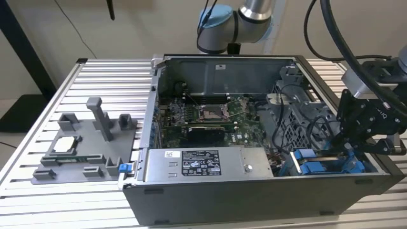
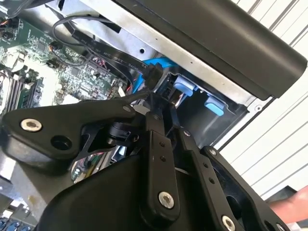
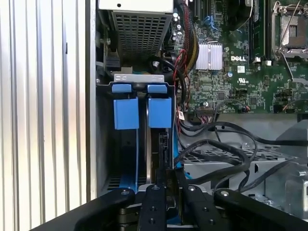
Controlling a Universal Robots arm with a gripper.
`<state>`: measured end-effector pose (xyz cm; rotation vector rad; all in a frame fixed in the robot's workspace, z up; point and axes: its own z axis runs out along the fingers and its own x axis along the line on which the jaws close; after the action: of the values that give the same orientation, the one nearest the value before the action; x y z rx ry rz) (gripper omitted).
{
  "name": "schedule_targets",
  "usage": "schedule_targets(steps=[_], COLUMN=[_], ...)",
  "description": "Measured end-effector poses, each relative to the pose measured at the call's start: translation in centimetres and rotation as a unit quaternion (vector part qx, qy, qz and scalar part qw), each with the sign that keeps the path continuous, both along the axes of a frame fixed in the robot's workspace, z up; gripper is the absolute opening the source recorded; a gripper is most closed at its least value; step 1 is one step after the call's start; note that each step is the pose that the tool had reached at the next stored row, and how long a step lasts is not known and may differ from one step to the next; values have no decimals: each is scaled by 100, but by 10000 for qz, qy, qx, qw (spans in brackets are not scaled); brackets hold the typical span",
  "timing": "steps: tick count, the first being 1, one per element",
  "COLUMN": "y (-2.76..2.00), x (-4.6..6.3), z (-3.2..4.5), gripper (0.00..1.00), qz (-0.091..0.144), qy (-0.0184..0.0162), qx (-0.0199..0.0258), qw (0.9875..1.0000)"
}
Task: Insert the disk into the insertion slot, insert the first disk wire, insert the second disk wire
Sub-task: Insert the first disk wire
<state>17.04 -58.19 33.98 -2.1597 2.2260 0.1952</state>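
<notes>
While the jaws are clamped on a black wire plug (image 2: 152, 78), the disk (image 3: 160, 120) is seen on edge in its slot, blue end pointed at the grey power box (image 3: 139, 29).

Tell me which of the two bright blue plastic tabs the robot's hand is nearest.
The bright blue plastic tab beside the green circuit board; the hand lines up with it. The other tab sits by the case wall.

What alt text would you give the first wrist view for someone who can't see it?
The gripper hangs over the computer's drive bay, in line with the slot nearer the black cables. Two blue carrier tabs sit side by side in the bay; the cables loop beside it, with the green motherboard beyond.
</notes>
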Motion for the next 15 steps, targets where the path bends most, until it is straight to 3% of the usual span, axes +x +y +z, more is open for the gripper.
schedule_targets(steps=[12,14,15], y=[2,1,2], x=[-3,-3,-2], z=[-98,-35,19], gripper=[0,0,100], qz=[-2,-1,-1], qy=[0,-1,-1], qx=[3,13,6], qw=[10000,10000,10000])
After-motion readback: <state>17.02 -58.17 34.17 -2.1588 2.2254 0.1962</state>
